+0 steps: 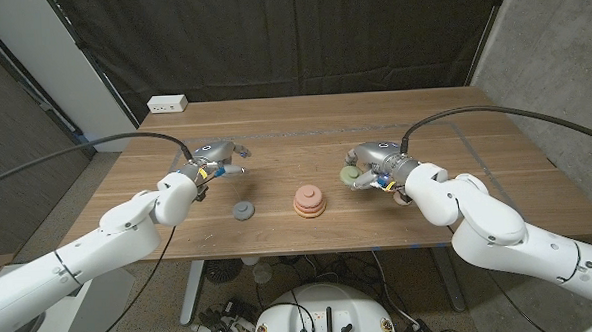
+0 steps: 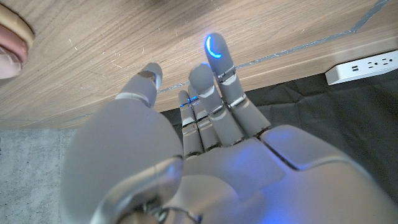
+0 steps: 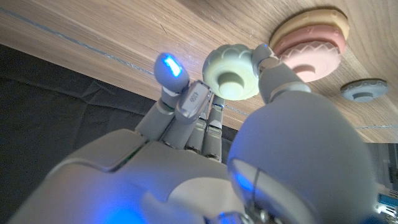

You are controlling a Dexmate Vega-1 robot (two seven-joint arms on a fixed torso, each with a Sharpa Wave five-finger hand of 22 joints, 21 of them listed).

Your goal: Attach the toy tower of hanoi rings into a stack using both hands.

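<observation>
My right hand [image 1: 368, 169] pinches pale green ring [image 3: 231, 73] above table [image 1: 304, 121] centre; pink stack [image 1: 310, 201] and grey ring [image 1: 243, 210] sit nr front edge. Left hand [image 1: 213, 163] part open, holding nothing.

You've got a wooden table [image 1: 274, 122] in front of you, its grain running side to side, and near its front edge, about mid-width, sits a short stack of rings [image 1: 310, 201], a pink one on a wider tan one. Just to the left of that stack, apart from it, a single grey ring [image 1: 243, 210] lies flat on the wood. Up at the far left corner you can see a white power strip [image 1: 167, 105] resting at the table's back edge.
</observation>
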